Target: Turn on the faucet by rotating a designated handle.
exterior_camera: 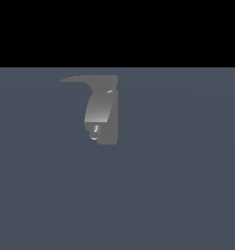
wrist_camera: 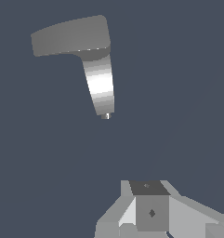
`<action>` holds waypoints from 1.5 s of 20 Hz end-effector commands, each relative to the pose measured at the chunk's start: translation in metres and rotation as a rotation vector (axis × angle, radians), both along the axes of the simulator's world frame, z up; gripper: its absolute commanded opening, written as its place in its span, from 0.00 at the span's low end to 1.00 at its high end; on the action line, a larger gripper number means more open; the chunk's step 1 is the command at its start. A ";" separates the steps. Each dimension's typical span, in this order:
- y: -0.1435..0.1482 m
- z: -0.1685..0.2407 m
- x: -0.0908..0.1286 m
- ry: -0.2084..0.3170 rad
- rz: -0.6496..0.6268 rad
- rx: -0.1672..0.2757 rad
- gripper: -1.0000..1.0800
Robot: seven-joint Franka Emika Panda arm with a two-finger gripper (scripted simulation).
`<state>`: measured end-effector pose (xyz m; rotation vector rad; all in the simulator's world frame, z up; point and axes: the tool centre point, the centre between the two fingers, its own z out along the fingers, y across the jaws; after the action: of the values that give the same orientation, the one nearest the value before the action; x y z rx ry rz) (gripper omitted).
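Observation:
The faucet (exterior_camera: pixel 111 110) is a small grey fixture with a blocky upright body, standing on the blue-grey floor. Its lighter curved spout (exterior_camera: pixel 99 107) bends down to a shiny tip. The handle (exterior_camera: pixel 76 79) is a thin flat lever that sticks out from the top toward the exterior view's left and tapers to a point. In the wrist view the faucet (wrist_camera: pixel 71 36) shows as a grey bar with the bright spout (wrist_camera: pixel 100 83) running off it. My gripper (wrist_camera: pixel 150 195) shows only as grey blocks at the picture's edge, well apart from the faucet. No gap between its fingers can be made out.
The floor (exterior_camera: pixel 177 195) is a plain blue-grey surface all around the faucet. The robot arm does not show in the exterior view. Above the floor the background is black.

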<state>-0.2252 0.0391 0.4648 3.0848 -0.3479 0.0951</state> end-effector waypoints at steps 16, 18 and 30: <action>0.074 -0.051 0.055 0.005 -0.340 0.022 0.00; 0.081 -0.057 0.062 0.005 -0.378 0.025 0.00; 0.116 -0.089 0.114 0.008 -0.605 0.041 0.00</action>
<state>-0.1182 0.1511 0.3796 2.8786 -1.2182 0.0567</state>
